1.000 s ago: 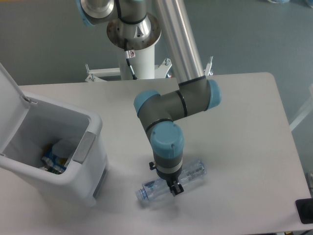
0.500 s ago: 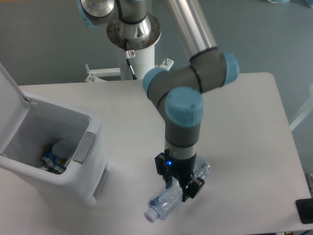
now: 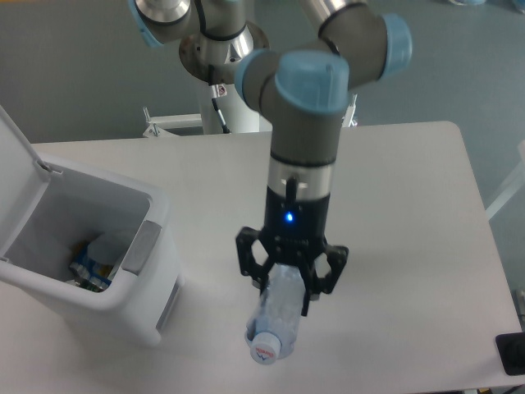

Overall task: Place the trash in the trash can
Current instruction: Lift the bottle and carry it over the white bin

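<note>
Gripping the clear plastic bottle (image 3: 276, 316) between its 2 black fingers, the gripper (image 3: 289, 277) is hanging over the table (image 3: 410, 205), a little below the centre of the view. Its jaws are pressing on the bottle's body from both sides, and the bottle is pointing its white cap (image 3: 264, 350) toward 6 o'clock, slightly tilted to 7. A small blue light is glowing on the wrist just above the fingers. The bottle's cap end is hanging clear of the table.

At 9 o'clock from the gripper, well apart from it, the trash can (image 3: 160, 254) is standing with its hinged lid (image 3: 15, 164) swung open toward 10 o'clock. Its grey panel (image 3: 141, 246) is facing the arm from the front rim. Inside the bin, near the bottom, some pale and blue-printed litter (image 3: 92, 263) is lying, too small to identify piece by piece.

Between 3 and 4 o'clock, a dark object (image 3: 510, 355) is sitting at the table's edge, partly cut off.
</note>
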